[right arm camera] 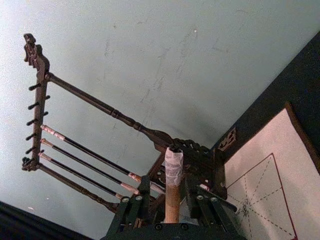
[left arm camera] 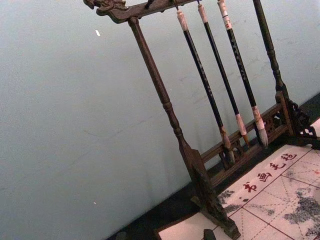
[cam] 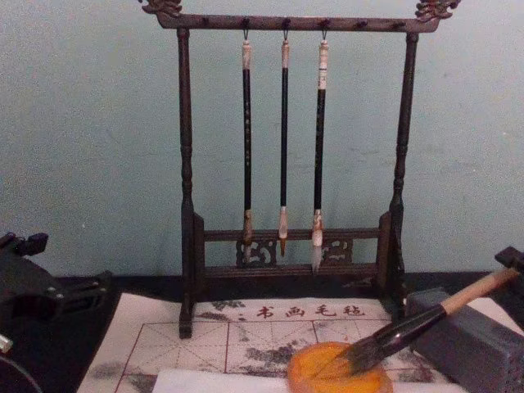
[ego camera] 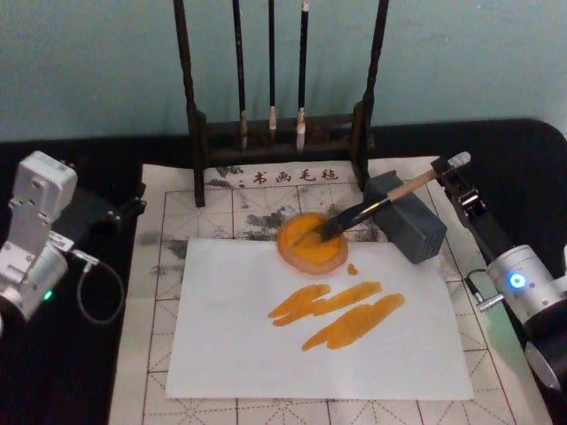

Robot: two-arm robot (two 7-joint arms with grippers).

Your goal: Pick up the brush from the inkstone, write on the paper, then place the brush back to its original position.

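The paper [ego camera: 319, 341] lay on the felt mat [ego camera: 159, 354] toward the near edge of the tabletop and already bore three orange strokes [ego camera: 337, 312], so the writing step was judged done and the return of the brush [ego camera: 372, 210] to be the step in hand; the brush was tilted, its dark bristles resting in the orange dish [ego camera: 310, 243] at the paper's far edge, its shaft lying across the grey block [ego camera: 409, 220] toward the right edge; the right gripper [ego camera: 454, 174] had its fingers [right arm camera: 134, 212] pinching the wrapped upper end of the handle, as the right wrist view showed; the left gripper sat parked near the left edge, and its fingers were spread wide; the rack [cam: 291, 164] with three thin brushes [cam: 283, 139] stood at the far edge, untouched. The next move was judged to call for settling the shaft steadily, releasing, and withdrawing without dragging the bristles or smearing the paper.
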